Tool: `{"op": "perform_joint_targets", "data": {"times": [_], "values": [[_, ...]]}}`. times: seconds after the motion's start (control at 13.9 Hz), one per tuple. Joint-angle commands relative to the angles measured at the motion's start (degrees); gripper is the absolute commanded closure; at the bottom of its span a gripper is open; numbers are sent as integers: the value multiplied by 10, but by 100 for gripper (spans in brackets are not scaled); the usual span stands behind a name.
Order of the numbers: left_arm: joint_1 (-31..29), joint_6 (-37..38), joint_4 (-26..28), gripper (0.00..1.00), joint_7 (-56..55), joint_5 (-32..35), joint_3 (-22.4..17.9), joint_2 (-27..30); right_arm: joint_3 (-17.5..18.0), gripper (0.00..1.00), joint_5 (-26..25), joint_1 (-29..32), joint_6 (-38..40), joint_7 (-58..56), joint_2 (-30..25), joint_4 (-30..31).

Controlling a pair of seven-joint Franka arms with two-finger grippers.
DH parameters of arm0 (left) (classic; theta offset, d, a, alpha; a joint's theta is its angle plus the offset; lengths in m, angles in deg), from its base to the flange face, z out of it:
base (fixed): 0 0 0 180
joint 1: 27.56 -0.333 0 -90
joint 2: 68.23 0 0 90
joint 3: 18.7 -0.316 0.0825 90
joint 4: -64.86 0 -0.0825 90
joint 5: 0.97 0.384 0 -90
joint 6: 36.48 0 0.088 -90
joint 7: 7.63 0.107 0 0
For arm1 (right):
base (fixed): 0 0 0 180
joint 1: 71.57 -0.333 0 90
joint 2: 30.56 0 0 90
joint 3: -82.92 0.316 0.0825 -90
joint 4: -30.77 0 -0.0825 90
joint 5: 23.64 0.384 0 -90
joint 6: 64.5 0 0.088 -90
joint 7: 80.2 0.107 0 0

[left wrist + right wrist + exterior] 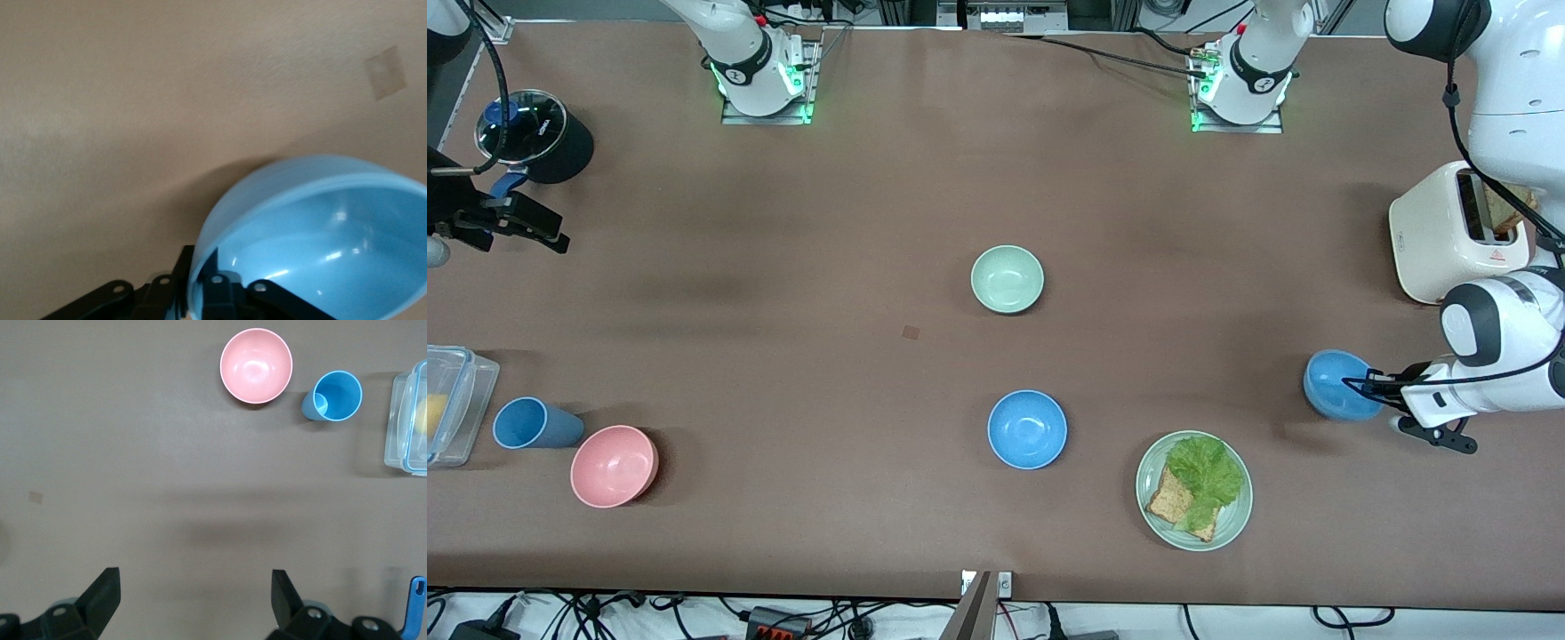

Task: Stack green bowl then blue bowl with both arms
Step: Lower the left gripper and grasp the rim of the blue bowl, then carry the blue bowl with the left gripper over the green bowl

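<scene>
The pale mint-green bowl (1007, 279) stands upright at the table's middle. One blue bowl (1027, 428) stands nearer to the front camera than it. My left gripper (1371, 386) is shut on the rim of the second blue bowl (1336, 382) and holds it tilted, low over the table at the left arm's end. In the left wrist view the fingers (223, 290) pinch that bowl's (320, 233) wall, one inside and one outside. My right gripper (538, 233) is open and empty at the right arm's end; its wrist view shows the gripper (193, 583) over bare table.
A plate with lettuce and bread (1232, 524) lies beside the standing blue bowl. A white toaster (1432, 236) stands by the left arm. A pink bowl (614, 465), blue cup (534, 423), clear container (463, 391) and black lidded pot (538, 133) are at the right arm's end.
</scene>
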State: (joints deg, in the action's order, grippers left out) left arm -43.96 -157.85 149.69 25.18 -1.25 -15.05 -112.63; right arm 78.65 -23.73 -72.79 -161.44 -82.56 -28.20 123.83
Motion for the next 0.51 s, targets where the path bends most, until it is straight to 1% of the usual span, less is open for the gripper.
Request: {"op": "perform_joint_targets", "data": {"times": [0.0, 0.22, 0.29, 0.43], "values": [[0, 27, -6, 100, 45, -5, 10, 10, 9, 0, -6, 4, -4, -7, -2, 2], [-3, 97, -7, 100, 36, -8, 43, 44, 8, 0, -3, 8, -6, -7, -2, 1], [-3, 127, -6, 100, 21, -23, 54, 57, 8, 0, -4, 6, -4, -8, -2, 1], [-1, 193, -5, 100, -46, -54, 72, 78, 8, 0, -1, 7, -9, -7, -2, 0]]}}
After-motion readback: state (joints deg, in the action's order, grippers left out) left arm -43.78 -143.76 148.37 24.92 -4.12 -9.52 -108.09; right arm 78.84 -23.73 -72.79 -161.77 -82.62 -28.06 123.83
